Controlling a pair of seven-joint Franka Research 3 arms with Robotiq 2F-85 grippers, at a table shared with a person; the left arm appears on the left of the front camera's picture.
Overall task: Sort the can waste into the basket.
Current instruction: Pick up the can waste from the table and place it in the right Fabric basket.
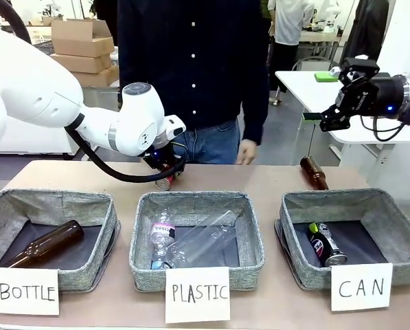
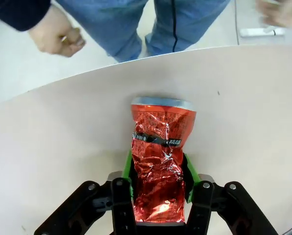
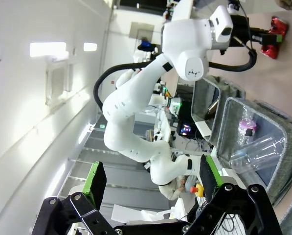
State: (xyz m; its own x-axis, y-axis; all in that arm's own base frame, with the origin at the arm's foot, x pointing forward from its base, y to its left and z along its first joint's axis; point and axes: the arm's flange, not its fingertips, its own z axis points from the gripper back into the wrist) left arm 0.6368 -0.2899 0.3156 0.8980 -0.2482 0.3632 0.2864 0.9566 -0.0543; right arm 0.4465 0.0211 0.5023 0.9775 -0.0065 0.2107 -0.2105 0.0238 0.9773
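Grips crumpled red metal can point(image 2: 161, 147) at far middle in left gripper point(image 2: 158, 169); holds right gripper point(image 3: 148, 183) apart, raised far right. May slip off dented sides before reaching grey woven CAN-signed basket point(image 1: 334, 196), near right.

The left arm point(image 1: 47, 96) comes in from its side with the elbow bent and the wrist tipped down to the tabletop. The left gripper point(image 2: 158, 174) lies low and points steeply down, its green pads point(image 2: 127, 169) clamped on the sides of a crumpled red can point(image 2: 161, 142); from the front its fingers seem tucked under the wrist. The right wrist point(image 1: 395, 93) is held high, and the right gripper point(image 3: 152, 171) hangs in the air with its jaws wide apart
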